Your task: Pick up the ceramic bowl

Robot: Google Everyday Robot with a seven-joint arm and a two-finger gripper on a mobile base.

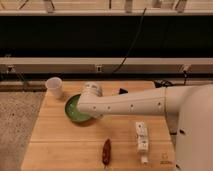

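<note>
The ceramic bowl [73, 110] is round, shallow and glossy green. It sits on the wooden table [55, 145], toward the back left. My white arm reaches in from the right, and its end covers the bowl's right half. The gripper [86, 112] is at the arm's end, down over the bowl's right side and mostly hidden by the wrist. The small white cup [54, 87] stands just left of and behind the bowl, apart from it.
A white packet-like object [142, 137] lies at the table's front right. A reddish-brown oblong item [106, 152] lies near the front edge. A dark wall with rails and a cable runs behind the table. Speckled floor lies to the left.
</note>
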